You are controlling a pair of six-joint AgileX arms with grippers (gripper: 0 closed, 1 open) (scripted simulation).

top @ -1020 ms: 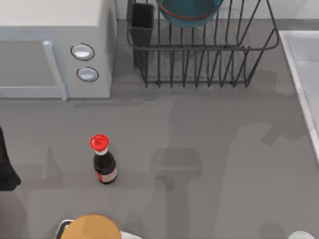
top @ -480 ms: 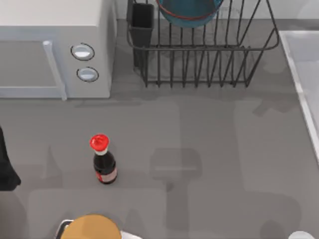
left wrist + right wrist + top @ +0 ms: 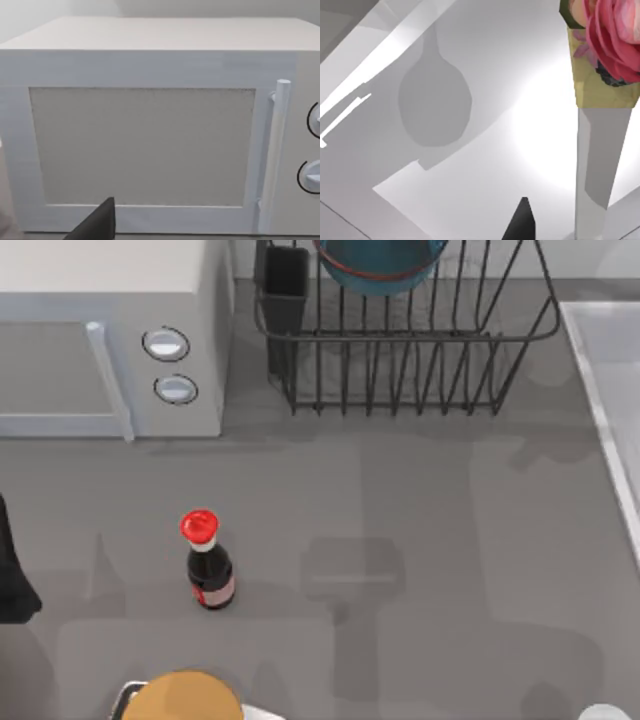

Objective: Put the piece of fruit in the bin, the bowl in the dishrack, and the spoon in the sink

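The blue bowl [image 3: 380, 265] with its reddish rim sits inside the dark wire dishrack [image 3: 420, 380] at the top centre. The pale sink [image 3: 600, 390] runs along the right edge. In the right wrist view my right gripper [image 3: 520, 222] hangs over pale basin surfaces [image 3: 470, 190] that carry a spoon-shaped shadow [image 3: 435, 102]. Beside it stands a pale shaft [image 3: 592, 160] with a rose-patterned end [image 3: 605, 50]; I cannot tell whether that is the spoon. My left gripper [image 3: 100, 222] faces the microwave door [image 3: 145, 145]. The fruit and the bin are out of view.
A white microwave [image 3: 100, 330] with two round knobs fills the upper left. A red-capped dark sauce bottle [image 3: 208, 565] stands left of centre. An orange round object [image 3: 183, 697] lies at the front edge. My left arm [image 3: 10, 570] shows dark at the left edge.
The arm shadows on the table near the sink have shifted since earlier. The bowl, the bottle and the left arm have not moved.
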